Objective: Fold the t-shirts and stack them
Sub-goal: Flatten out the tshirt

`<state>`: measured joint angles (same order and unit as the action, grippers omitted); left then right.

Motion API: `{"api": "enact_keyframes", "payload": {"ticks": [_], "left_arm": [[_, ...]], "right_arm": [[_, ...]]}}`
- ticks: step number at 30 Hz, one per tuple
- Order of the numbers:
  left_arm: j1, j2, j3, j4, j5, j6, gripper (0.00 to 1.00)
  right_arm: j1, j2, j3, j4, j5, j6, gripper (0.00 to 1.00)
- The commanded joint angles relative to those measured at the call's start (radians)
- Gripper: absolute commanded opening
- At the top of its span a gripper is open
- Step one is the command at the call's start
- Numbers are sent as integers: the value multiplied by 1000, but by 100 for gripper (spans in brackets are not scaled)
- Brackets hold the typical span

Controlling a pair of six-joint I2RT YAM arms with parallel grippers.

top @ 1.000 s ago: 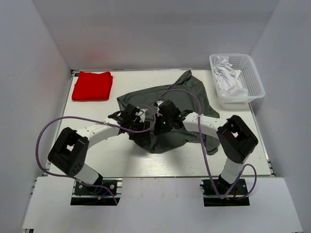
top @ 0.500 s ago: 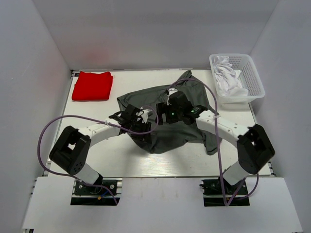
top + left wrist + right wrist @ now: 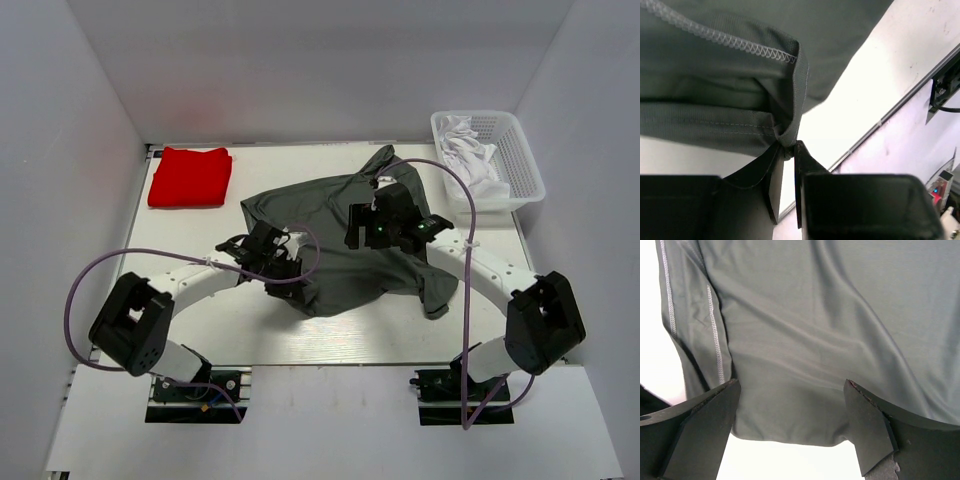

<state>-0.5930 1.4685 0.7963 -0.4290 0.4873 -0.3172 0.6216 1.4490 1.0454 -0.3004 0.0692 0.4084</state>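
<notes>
Your grey t-shirt lies rumpled in the middle of the counter, not yet flat. It is broadest from left to right across the frame, with one tongue of cloth reaching toward the upper right and another trailing toward the lower right.

The left tool sits at the shirt's lower left edge. The wrist view shows its jaws narrow, with a bunched fold beside the stitched hem nipped between the tips. The rest of the shirt runs away from that pinch toward the upper right of the overhead frame.

The right tool hangs over the right half of the shirt, jaws wide and holding nothing. In its wrist view the cloth lies beneath both fingers, with a double-stitched edge at the left. That arm is the nearer one to the right-hand edges, so I judge the second corner is yours to take there. You will need the two holds well apart along the shirt's width before you can spread it.

The red t-shirt lies folded at the upper left, well apart from both tools. It looks like the base for the stack.

The white basket at the upper right holds crumpled white cloth, and neither tool is near it.
</notes>
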Motion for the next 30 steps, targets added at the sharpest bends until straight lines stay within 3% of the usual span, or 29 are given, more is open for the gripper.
{"api": "enact_keyframes", "payload": {"ticks": [1,5,9,12,17,26,30], "left_arm": [[-5,-60,-3,-91,-29,-46,25],[-5,-69,-12,-189,-82,-82,19],[-5,-96,-12,-293,-209,-172,0],[-5,-149,-40,-338,-268,-355,0],[5,-269,-155,-277,-254,-503,0],[5,-320,-128,-225,-282,-494,0],[5,-329,-128,-226,-282,-494,0]], "right_arm": [[-19,-33,-10,3,12,10,89],[-39,-45,-18,-14,24,16,89],[-56,-67,-41,-29,49,39,89],[-77,-71,-56,-51,58,75,89],[-98,-124,-107,-75,99,136,89],[-132,-243,-203,-364,248,271,89],[-163,-331,-298,-550,300,450,89]]}}
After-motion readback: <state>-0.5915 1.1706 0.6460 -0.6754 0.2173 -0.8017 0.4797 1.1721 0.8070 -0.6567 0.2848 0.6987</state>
